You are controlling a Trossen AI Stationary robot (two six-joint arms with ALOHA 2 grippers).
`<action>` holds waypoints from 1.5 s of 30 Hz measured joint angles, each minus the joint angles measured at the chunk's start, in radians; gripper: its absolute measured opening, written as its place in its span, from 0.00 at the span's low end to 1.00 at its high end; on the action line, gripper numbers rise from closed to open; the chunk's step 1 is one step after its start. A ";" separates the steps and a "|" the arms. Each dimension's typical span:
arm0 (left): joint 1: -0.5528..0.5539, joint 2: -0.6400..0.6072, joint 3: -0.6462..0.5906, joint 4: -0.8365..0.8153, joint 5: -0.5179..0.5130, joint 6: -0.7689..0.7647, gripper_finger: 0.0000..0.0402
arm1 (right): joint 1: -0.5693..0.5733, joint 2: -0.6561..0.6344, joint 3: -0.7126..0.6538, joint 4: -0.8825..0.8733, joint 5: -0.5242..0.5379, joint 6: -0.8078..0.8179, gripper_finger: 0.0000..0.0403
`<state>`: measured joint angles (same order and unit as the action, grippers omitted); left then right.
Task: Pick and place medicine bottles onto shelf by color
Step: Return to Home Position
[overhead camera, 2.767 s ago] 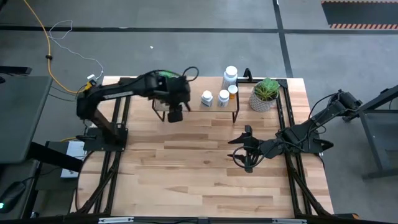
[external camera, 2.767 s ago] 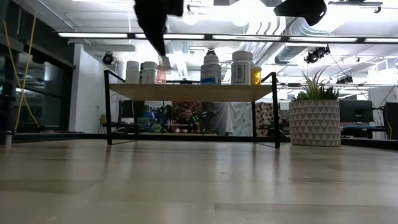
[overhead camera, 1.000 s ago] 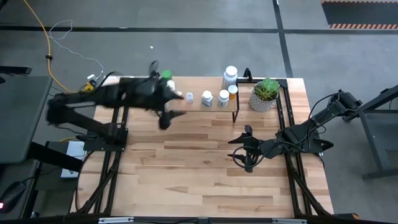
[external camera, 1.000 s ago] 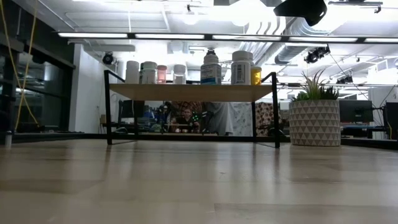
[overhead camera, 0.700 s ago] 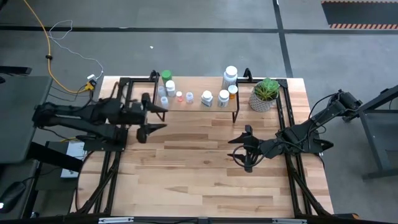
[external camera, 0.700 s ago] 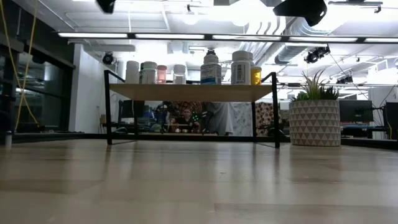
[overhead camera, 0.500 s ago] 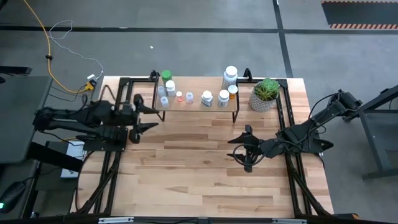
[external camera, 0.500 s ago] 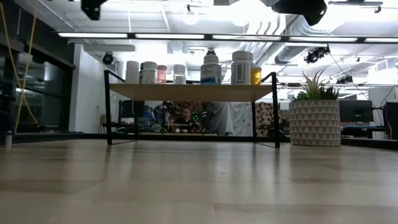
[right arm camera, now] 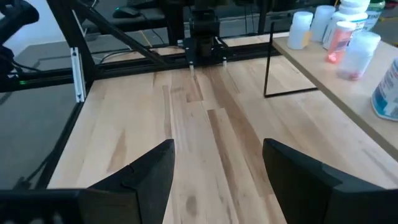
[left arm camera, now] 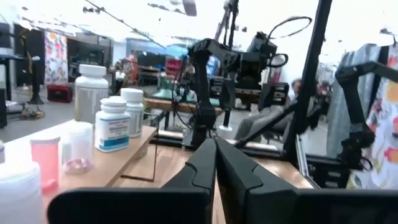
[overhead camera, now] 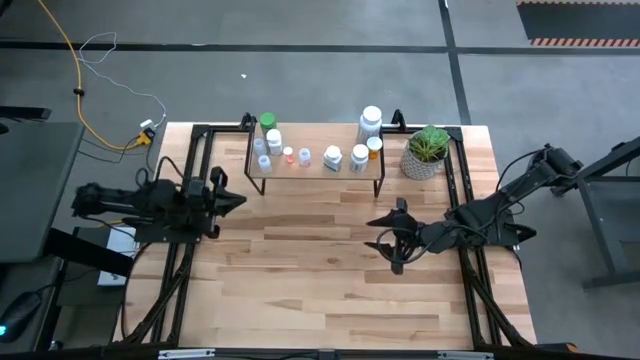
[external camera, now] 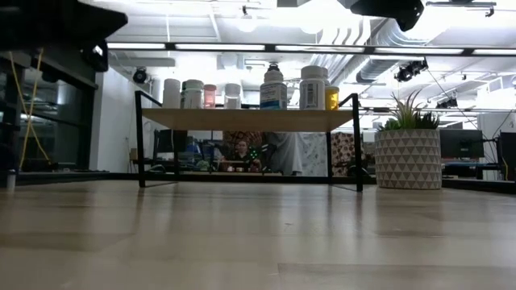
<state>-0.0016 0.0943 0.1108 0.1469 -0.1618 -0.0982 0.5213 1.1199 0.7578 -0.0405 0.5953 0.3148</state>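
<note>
The left claw (overhead camera: 228, 194) was pinched shut and empty, high over the counter (overhead camera: 300, 290). The right claw (overhead camera: 388, 236) was partly open, also empty. The medicine bottles (overhead camera: 332, 157) stood upright in a row on the shelf (overhead camera: 320, 138), ahead of the left claw's tips and well apart from both claws. They looked like light, rigid, smooth plastic that would tip easily, best gripped around the body just below the cap.

Low view: the left arm (external camera: 56, 24) is blurred and cut off by the top edge. Right wrist view: a white-and-blue bottle (right arm camera: 387, 93) is cut off at the edge. High view: labels on the medicine bottles (overhead camera: 333, 156) are too small to read.
</note>
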 joint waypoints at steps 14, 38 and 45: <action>-0.001 -0.090 -0.100 0.010 -0.023 -0.015 0.00 | -0.005 -0.232 -0.131 -0.198 -0.054 0.094 0.04; -0.001 -0.090 -0.099 0.007 -0.009 -0.003 0.00 | -0.423 -0.997 -0.678 0.149 -0.580 -0.150 0.00; -0.001 -0.090 -0.099 0.007 -0.008 -0.003 0.00 | -0.407 -1.119 -0.748 0.097 -0.568 -0.170 0.00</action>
<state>-0.0029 0.0044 0.0116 0.1539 -0.1696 -0.1017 0.1141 0.0005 0.0101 0.0566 0.0272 0.1446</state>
